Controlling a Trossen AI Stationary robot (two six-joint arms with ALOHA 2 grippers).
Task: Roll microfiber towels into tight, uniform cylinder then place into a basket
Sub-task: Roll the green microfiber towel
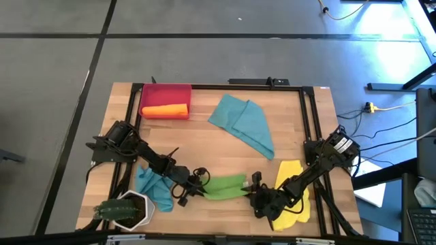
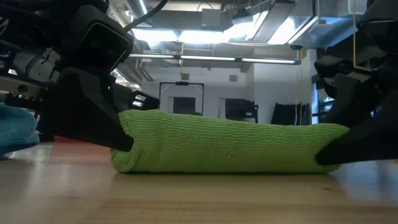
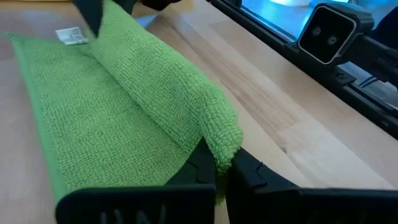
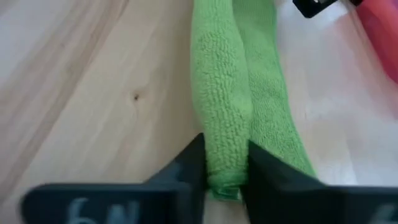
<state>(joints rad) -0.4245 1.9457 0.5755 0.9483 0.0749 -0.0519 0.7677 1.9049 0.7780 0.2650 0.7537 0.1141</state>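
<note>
A green microfiber towel (image 1: 225, 186) lies partly rolled near the table's front edge, its roll (image 2: 230, 146) along the near side and its flat part (image 3: 68, 118) spread on the wood. My left gripper (image 1: 196, 185) is shut on the roll's left end. At the roll's right end, my right gripper (image 1: 255, 193) is shut on it. The red basket (image 1: 165, 95) at the far left holds a rolled orange towel (image 1: 165, 110). A teal towel (image 1: 244, 124), another teal one (image 1: 153, 185) and a yellow one (image 1: 293, 197) lie loose. My left gripper pinches the roll's left end (image 3: 225, 142) between its two fingers (image 3: 198, 167), coming in slanting down from the table's left, along the roll. The roll rests on the table. My right gripper pinches the roll's right end (image 4: 225, 163) between its two fingers (image 4: 194, 163), slanting down from the table's right and pointing along the roll. That end rests on the wood.
A white pot with a plant (image 1: 126, 209) stands at the near left corner beside my left arm. The yellow towel lies under my right arm. Black rails (image 1: 308, 116) frame the table's sides. Bare wood lies between the green towel and the far teal one.
</note>
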